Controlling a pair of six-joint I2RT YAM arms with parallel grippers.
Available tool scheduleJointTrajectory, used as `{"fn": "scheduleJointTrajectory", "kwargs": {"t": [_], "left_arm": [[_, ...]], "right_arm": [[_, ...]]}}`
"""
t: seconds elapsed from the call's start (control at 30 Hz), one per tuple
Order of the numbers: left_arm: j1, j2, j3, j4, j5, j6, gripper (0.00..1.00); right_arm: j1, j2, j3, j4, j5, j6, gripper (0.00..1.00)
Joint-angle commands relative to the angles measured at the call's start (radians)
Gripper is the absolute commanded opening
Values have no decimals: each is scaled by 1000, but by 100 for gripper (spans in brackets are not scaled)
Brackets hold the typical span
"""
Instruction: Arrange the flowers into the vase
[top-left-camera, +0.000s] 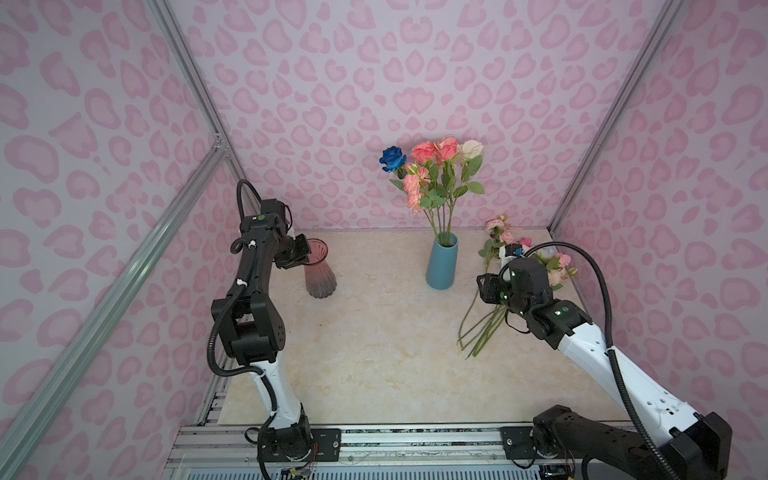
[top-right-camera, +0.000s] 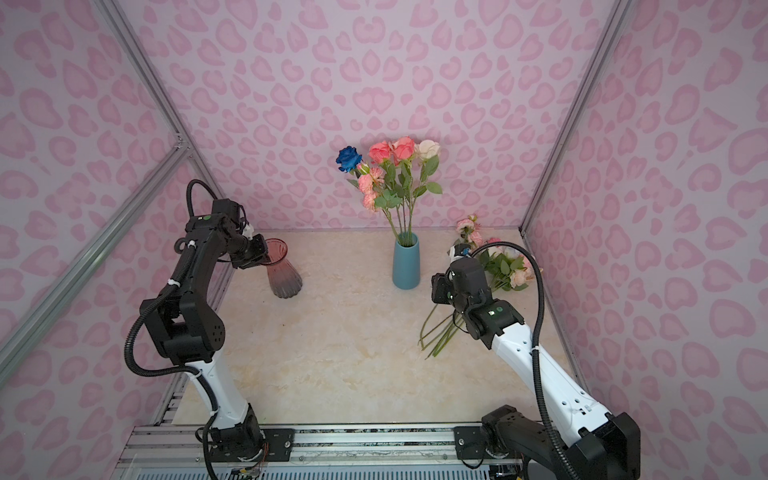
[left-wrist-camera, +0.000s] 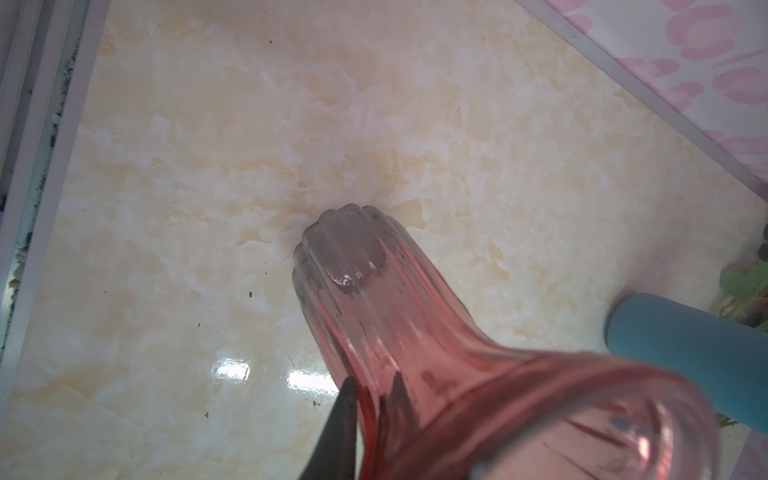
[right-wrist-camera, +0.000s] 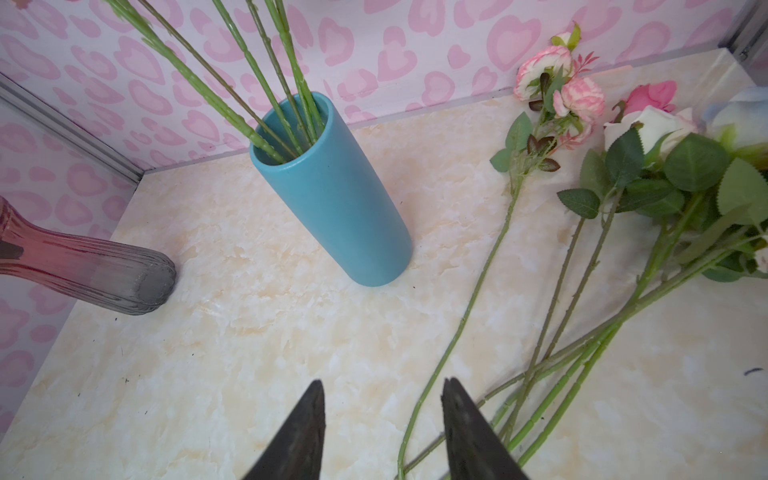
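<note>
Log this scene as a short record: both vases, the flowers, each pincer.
blue vase: upright at the back, holding arranged flowers
pink glass vase: left side of table, no flowers in it
loose flowers: lying on the table, right side
left pincer: shut on the pink glass vase's rim
right pincer: open, empty, near the loose stems

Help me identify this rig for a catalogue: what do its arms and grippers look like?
Both the left arm and right arm have white link shells, black joints, small green indicator lights and looping black corrugated cables. The right gripper has dark, tapered, pointed fingers.
</note>
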Motion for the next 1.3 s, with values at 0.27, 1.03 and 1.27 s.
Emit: {"fn": "scheduleJointTrajectory", "kwargs": {"t": [0.27,1.03,1.27], "left_arm": [[-4,-16,-24,0,9,25,3],[-91,-90,-140,27,20,29,3],[-138,-117,-169,31,17,27,3]], "right_arm": [[0,-13,-8,16,6,11,47],[6,-28,3,16,14,3,47],[18,-16,27,15,37,-17,47]]}}
